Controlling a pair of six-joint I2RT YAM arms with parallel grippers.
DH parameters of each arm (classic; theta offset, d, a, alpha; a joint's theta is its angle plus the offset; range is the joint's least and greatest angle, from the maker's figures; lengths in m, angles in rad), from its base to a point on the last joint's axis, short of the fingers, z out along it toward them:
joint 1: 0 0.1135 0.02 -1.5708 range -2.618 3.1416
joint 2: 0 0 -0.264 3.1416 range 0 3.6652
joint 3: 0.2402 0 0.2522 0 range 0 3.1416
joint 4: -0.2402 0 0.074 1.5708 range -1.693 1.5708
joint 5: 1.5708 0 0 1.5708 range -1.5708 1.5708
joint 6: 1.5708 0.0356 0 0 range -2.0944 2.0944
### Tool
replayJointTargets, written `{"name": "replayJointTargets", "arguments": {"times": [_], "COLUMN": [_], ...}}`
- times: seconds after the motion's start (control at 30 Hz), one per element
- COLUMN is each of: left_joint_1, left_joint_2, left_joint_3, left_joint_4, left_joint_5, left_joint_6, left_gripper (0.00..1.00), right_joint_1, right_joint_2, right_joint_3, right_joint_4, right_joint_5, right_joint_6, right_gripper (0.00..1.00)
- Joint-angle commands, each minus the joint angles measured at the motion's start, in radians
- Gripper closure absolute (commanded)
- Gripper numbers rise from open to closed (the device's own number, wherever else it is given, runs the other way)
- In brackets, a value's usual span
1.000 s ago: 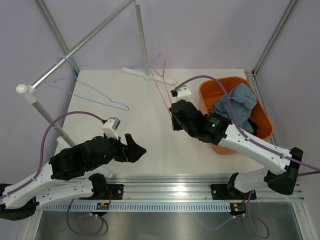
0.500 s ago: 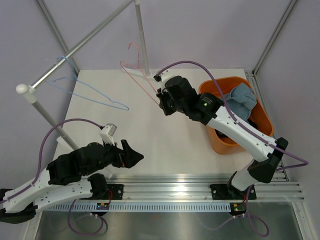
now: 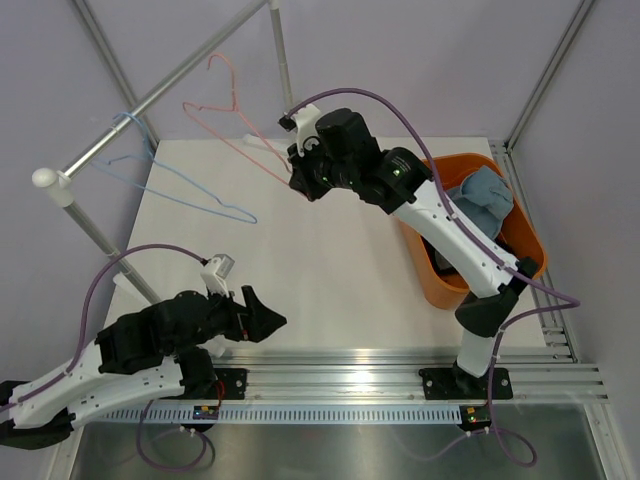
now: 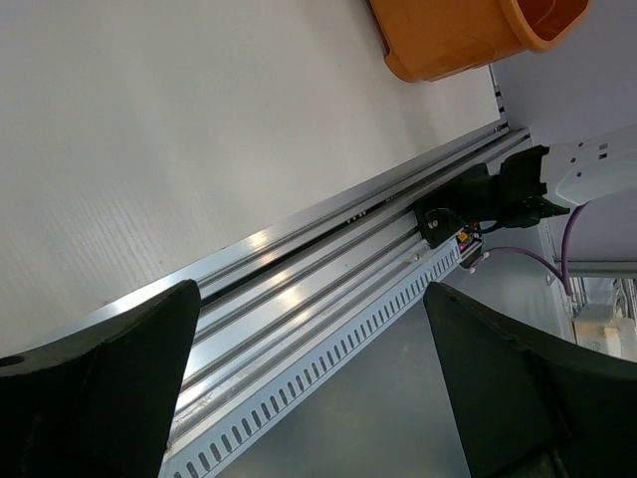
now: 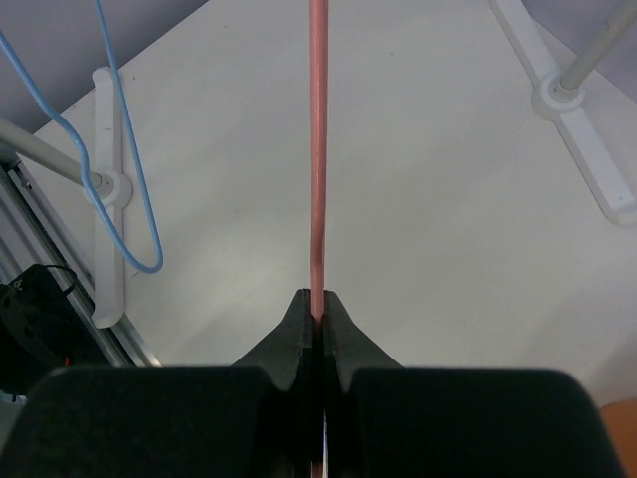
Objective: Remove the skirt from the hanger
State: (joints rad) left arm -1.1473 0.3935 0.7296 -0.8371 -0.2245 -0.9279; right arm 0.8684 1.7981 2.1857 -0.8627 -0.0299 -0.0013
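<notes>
Top view, count: two hangers, one basket, one skirt, two claws of mine.
Top view, right claw (image 3: 297, 185): clenched on the lower wire of the pink hanger (image 3: 222, 118), which sticks out toward 10 o'clock, off the table (image 3: 330, 270).
Top view, blue hanger (image 3: 185, 188): hooked over the slanted rail (image 3: 170, 80) at 10 o'clock, hanging free, apart from the pink one.
Top view, skirt: a blue-grey heap (image 3: 485, 195) lying in the orange basket (image 3: 465, 160) at 3 o'clock, on neither hanger.
Top view, left claw (image 3: 275, 318): low at 7 o'clock, near the table's front edge, carrying nothing.
Left wrist view, fingers: two of mine, one (image 4: 90, 388) at 8 o'clock and the other at 4 o'clock, spread wide, with only table and front rail between them.
Left wrist view, basket: one corner at 1 o'clock.
Right wrist view, fingers: two (image 5: 289, 344), pressed together around one pink wire running straight up to 12 o'clock.
Right wrist view, blue hanger: one loop at 9 o'clock.
Right wrist view, rack feet: two white ones, at 9 o'clock (image 5: 105, 199) and 2 o'clock.
</notes>
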Motion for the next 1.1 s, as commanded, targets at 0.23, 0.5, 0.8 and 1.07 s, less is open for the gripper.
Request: {"name": "replayJointTargets", "arguments": {"times": [0.23, 0.5, 0.8, 1.07], "left_joint_1": [-0.005, -0.005, -0.005, -0.005], "left_joint_2": [-0.041, -0.076, -0.059, -0.054], "left_joint_3": [-0.012, -0.033, -0.044, -0.055], "left_joint_4": [0.003, -0.013, 0.004, 0.01], "left_joint_5": [0.03, 0.028, 0.045, 0.05], "left_joint_6": [-0.017, -0.028, -0.031, -0.035], "left_gripper": [0.01, 0.01, 0.01, 0.01], "right_joint_1": [-0.011, -0.009, -0.006, -0.006], "right_joint_2": [0.142, 0.208, 0.293, 0.303], "right_joint_3": [0.256, 0.374, 0.441, 0.431], "right_joint_4": [-0.025, -0.038, -0.039, -0.039], "right_joint_5": [-0.13, -0.205, -0.272, -0.254], "right_joint_6": [-0.037, -0.006, 0.078, 0.096], "right_gripper": [1.0, 1.0, 1.0, 1.0]}}
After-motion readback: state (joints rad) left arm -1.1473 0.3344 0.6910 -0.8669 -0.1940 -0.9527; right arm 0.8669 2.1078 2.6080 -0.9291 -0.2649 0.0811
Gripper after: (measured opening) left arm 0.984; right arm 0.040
